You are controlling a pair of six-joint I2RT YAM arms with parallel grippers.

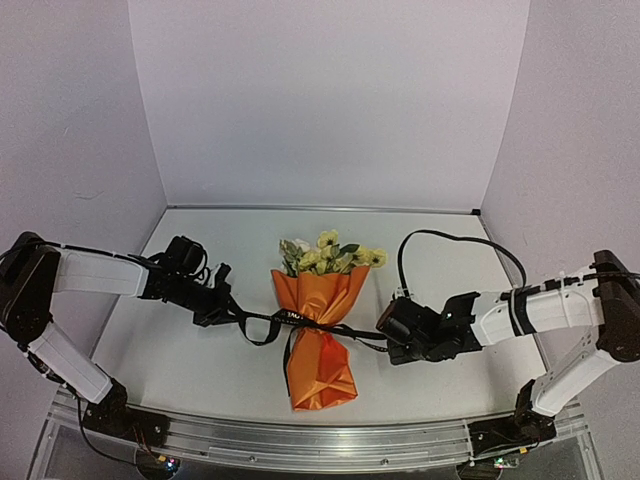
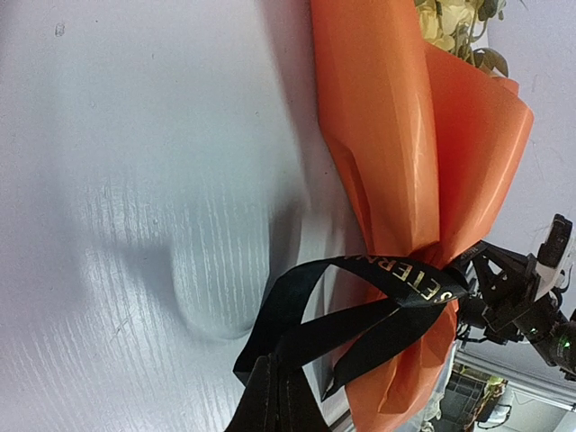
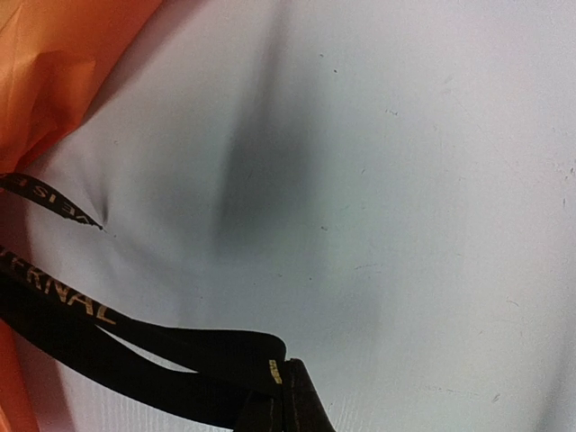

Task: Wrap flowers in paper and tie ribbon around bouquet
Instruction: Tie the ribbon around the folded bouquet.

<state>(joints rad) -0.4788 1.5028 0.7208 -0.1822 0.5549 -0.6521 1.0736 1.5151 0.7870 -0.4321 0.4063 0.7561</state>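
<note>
Left wrist view: left gripper (image 2: 274,403) at the bottom edge, jaws clenched on a narrow black fabric ribbon (image 2: 396,274) with pale lettering. Just ahead of the fingertips the band loops, then runs to the pinched waist of the wrap. Past that is a thin, glossy orange paper (image 2: 387,135) rolled into a cone. Farthest from this tool, small cream-yellow flowers (image 2: 441,22) show at its mouth.

Across the waist, the right gripper (image 1: 385,335) is also clamped on ribbon, as the right wrist view confirms.

The bouquet (image 1: 318,345) lies flat on the white table (image 1: 200,370), midway between the two tools.

Handling, by judgement:
- Ribbon limp and slick. Grip it near the ends; a knot may slip loose.
- Paper light, springy and easily creased. Cinch only at the waist.
- Blooms fragile. Keep off them.
- The bundle looks light, so an uneven pull would likely drag it sideways.
</note>
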